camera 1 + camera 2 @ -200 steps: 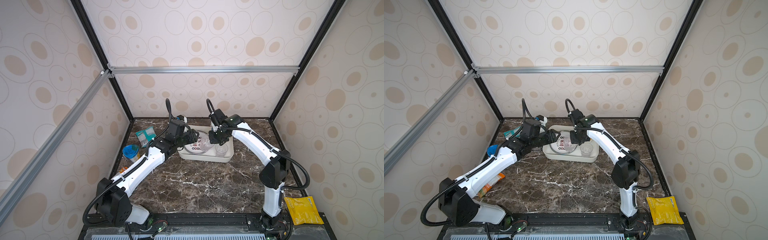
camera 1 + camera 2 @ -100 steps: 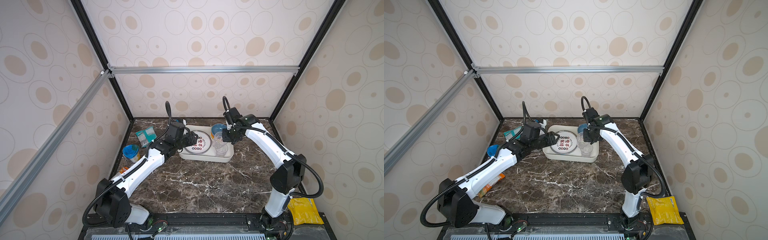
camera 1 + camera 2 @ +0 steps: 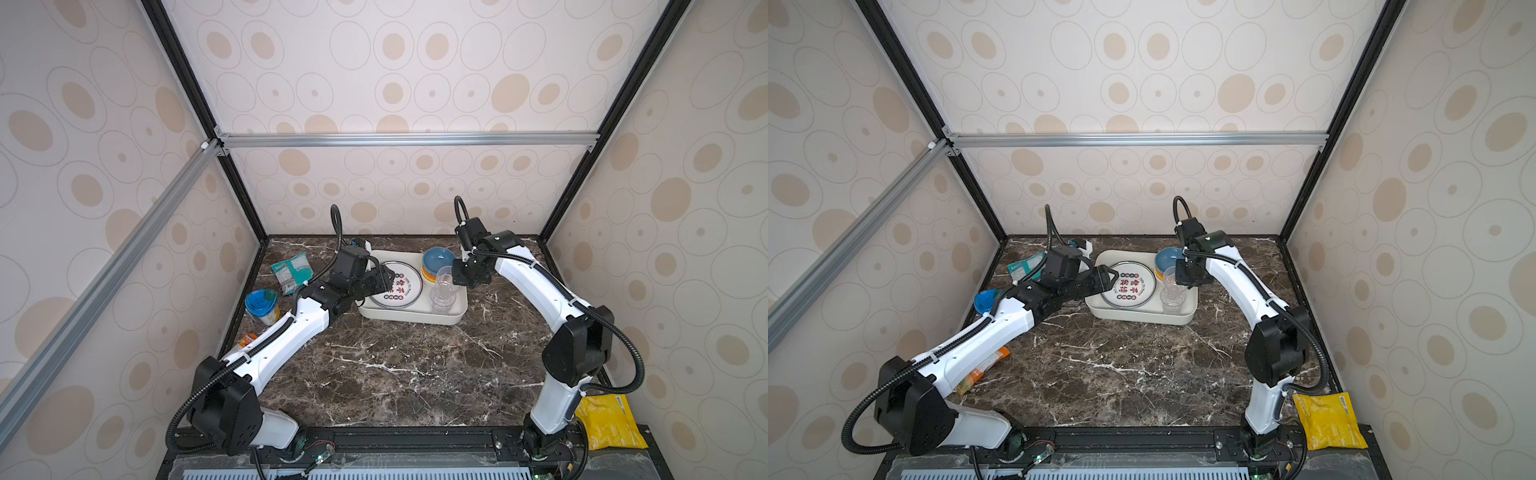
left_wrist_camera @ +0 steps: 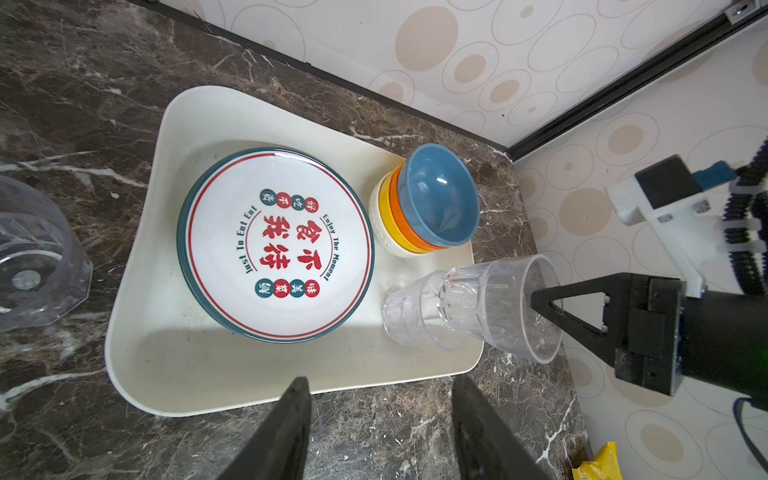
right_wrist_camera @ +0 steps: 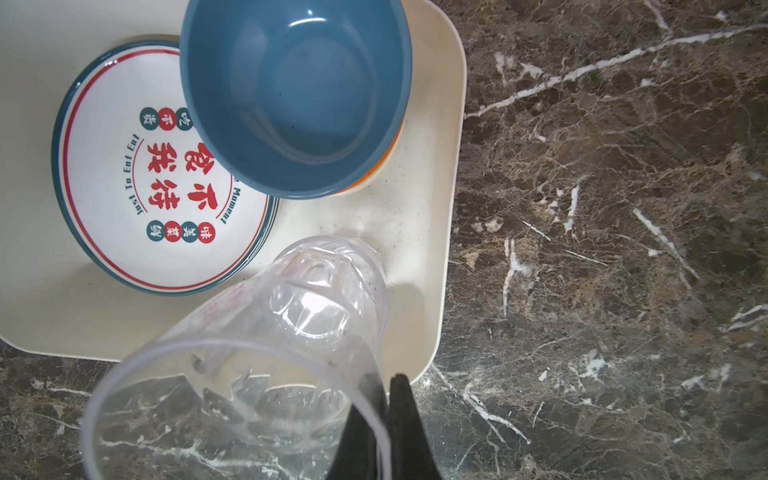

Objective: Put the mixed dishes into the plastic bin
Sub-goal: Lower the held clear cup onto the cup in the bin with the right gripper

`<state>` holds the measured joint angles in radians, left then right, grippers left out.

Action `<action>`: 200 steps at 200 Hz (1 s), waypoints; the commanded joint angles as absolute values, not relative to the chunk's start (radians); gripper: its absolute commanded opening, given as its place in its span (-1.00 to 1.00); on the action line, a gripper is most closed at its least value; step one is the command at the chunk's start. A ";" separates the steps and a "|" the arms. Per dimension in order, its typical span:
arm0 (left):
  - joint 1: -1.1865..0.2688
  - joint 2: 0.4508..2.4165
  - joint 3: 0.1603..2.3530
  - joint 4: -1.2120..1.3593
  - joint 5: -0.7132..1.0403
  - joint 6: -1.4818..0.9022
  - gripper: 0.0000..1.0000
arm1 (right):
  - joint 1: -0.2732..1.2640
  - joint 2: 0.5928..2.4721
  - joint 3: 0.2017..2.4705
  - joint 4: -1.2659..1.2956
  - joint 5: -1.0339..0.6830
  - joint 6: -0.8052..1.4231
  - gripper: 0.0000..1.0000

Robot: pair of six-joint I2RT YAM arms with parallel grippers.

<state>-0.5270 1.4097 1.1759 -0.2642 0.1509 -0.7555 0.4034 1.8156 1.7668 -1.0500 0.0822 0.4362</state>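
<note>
A dark marble bench (image 3: 395,374) is seen from above, with two white robot arms reaching toward the back. At the far left lie a teal snack packet (image 3: 291,270), a blue-lidded cup (image 3: 261,305) and an orange packet (image 3: 980,370) partly under the left arm; none of these belongs to the task. In the left wrist view a loose clear cup (image 4: 37,266) stands on the bench beside the plastic bin (image 3: 411,321), not touching it. The left hand (image 4: 380,392) hovers just outside the bin's edge, fingers partly spread and holding nothing. The bin, a shallow white tub, sits at back centre. Inside it on the left is a stack of plates (image 3: 397,284) with dark green rims and red Chinese characters. To their right is a nest of bowls (image 3: 436,261), blue on top of orange, yellow and cream. Nearer the camera stands a bottom clear cup (image 4: 409,313) with a top clear cup (image 4: 498,307) held tilted above it, not yet nested. The right hand (image 5: 386,386) pinches the top clear cup's rim, fingers closed on its wall. A yellow packet (image 3: 611,424) lies at the far right front. The task looks nearly done: what seems left is nesting this cup, letting go of it and bringing in the loose one.
</note>
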 commanded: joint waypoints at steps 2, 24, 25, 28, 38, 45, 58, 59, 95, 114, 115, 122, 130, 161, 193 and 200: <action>-0.518 1.386 1.170 -0.255 0.139 -0.768 0.09 | 0.398 1.820 1.761 -1.045 0.078 0.431 -1.00; -0.517 1.388 1.167 -0.253 0.140 -0.769 0.09 | 0.398 1.826 1.750 -1.044 0.078 0.431 -1.00; -0.517 1.388 1.167 -0.254 0.140 -0.769 0.09 | 0.399 1.827 1.750 -1.044 0.077 0.431 -1.00; -0.517 1.388 1.165 -0.254 0.141 -0.770 0.09 | 0.398 1.826 1.749 -1.043 0.077 0.431 -1.00; -0.514 1.388 1.164 -0.252 0.141 -0.769 0.09 | 0.398 1.827 1.745 -1.040 0.078 0.431 -1.00; -0.513 1.388 1.163 -0.250 0.141 -0.770 0.09 | 0.397 1.828 1.743 -1.038 0.077 0.430 -1.00; -0.512 1.389 1.160 -0.250 0.142 -0.770 0.09 | 0.397 1.836 1.743 -1.041 0.073 0.430 -1.00; -0.512 1.389 1.160 -0.250 0.143 -0.770 0.09 | 0.396 1.836 1.743 -1.041 0.073 0.430 -1.00; -0.508 1.391 1.152 -0.244 0.146 -0.772 0.10 | 0.397 1.855 1.736 -1.038 0.066 0.429 -1.00; -0.506 1.389 1.148 -0.244 0.146 -0.773 0.09 | 0.397 1.865 1.736 -1.038 0.063 0.430 -1.00; -0.505 1.388 1.147 -0.244 0.146 -0.773 0.10 | 0.397 1.865 1.736 -1.038 0.063 0.430 -1.00; -0.506 1.387 1.146 -0.243 0.146 -0.773 0.10 | 0.396 1.869 1.736 -1.037 0.061 0.429 -1.00; -0.505 1.387 1.144 -0.243 0.146 -0.774 0.09 | 0.396 1.876 1.738 -1.041 0.061 0.428 -1.00; -0.503 1.384 1.137 -0.239 0.146 -0.777 0.09 | 0.397 1.897 1.737 -1.047 0.061 0.426 -1.00; -0.500 1.388 1.135 -0.238 0.148 -0.778 0.09 | 0.397 1.919 1.745 -1.052 0.057 0.426 -1.00; -0.500 1.388 1.135 -0.237 0.149 -0.779 0.10 | 0.396 1.924 1.749 -1.054 0.053 0.426 -0.99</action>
